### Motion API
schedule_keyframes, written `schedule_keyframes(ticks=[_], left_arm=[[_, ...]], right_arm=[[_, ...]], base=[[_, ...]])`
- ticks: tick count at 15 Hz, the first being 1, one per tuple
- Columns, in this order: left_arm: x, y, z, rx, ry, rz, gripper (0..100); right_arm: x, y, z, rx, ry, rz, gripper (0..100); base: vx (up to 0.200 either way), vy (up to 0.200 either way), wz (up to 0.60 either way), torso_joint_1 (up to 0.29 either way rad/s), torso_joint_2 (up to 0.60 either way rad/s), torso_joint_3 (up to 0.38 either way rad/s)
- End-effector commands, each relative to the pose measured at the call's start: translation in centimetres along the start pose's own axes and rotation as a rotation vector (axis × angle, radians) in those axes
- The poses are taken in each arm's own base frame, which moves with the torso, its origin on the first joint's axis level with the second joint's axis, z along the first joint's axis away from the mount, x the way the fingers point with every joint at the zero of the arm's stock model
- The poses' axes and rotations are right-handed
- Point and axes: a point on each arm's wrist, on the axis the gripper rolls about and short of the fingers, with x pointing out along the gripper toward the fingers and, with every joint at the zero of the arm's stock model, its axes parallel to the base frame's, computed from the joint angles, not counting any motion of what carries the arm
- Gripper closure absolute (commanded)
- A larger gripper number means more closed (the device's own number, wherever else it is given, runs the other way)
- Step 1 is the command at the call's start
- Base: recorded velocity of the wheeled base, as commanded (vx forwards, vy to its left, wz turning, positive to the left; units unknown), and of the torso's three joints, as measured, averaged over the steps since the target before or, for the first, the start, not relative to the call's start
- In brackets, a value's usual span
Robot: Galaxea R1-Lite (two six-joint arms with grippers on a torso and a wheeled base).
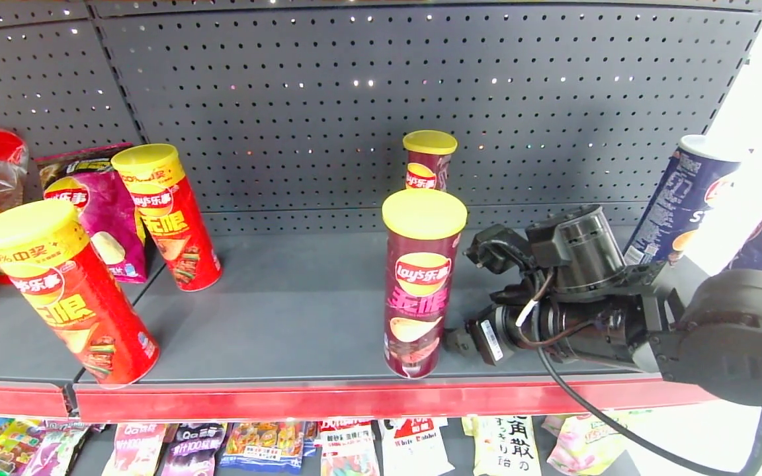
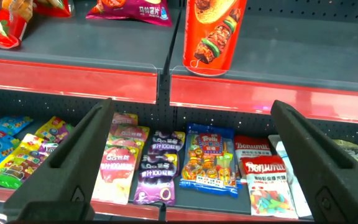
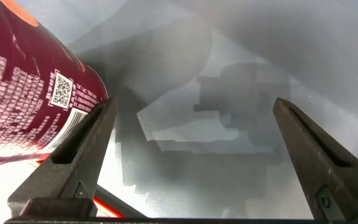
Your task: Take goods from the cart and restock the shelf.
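- Right gripper (image 3: 192, 109) – fingers spread wide with only grey shelf surface between them, holding nothing.
- It sits low on the upper shelf (image 1: 288, 311), right of the front maroon chip can (image 1: 423, 284). In the right wrist view the can is just outside one finger (image 3: 73, 155); cannot tell whether they touch.
- Front maroon can stands upright near the red shelf lip (image 1: 354, 400). A second maroon can (image 1: 428, 160) stands upright behind it, against the pegboard back (image 1: 328, 99).
- Left gripper (image 2: 191, 106) – fingers open and empty. It faces the lower shelf's candy packets (image 2: 207, 162), below the red lip.
- On the left of the upper shelf are two red chip cans, one at the front edge (image 1: 67, 291) and one farther back (image 1: 168, 215). A purple snack bag (image 1: 100, 205) is behind them.
- A blue chip can (image 1: 678, 198) is at the far right, beyond the right arm.
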Motion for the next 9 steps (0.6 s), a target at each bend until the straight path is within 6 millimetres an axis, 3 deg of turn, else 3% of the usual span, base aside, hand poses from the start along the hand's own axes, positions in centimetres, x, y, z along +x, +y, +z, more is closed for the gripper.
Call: schedule_keyframes(ticks=[1, 4, 8, 9], left_arm=[[0.0, 0.0, 0.0, -0.001, 0.0, 0.001, 0], [0.0, 0.0, 0.0, -0.001, 0.0, 0.001, 0], [0.0, 0.0, 0.0, -0.001, -0.002, 0.0, 0], [0.0, 0.0, 0.0, -0.001, -0.002, 0.0, 0]], right_arm=[[-0.5, -0.2, 0.0, 0.004, -0.009, -0.008, 0], [-3.1, -0.8, -0.1, 0.016, -0.053, -0.043, 0], [-8.3, -1.5, -2.6, 0.021, -0.105, -0.089, 0], [-8.4, -1.5, -2.7, 0.02, -0.105, -0.089, 0]], base=[[0.0, 0.0, 0.0, 0.0, 0.0, 0.0], [0.0, 0.0, 0.0, 0.0, 0.0, 0.0], [0.0, 0.0, 0.0, 0.0, 0.0, 0.0], [0.0, 0.0, 0.0, 0.0, 0.0, 0.0]])
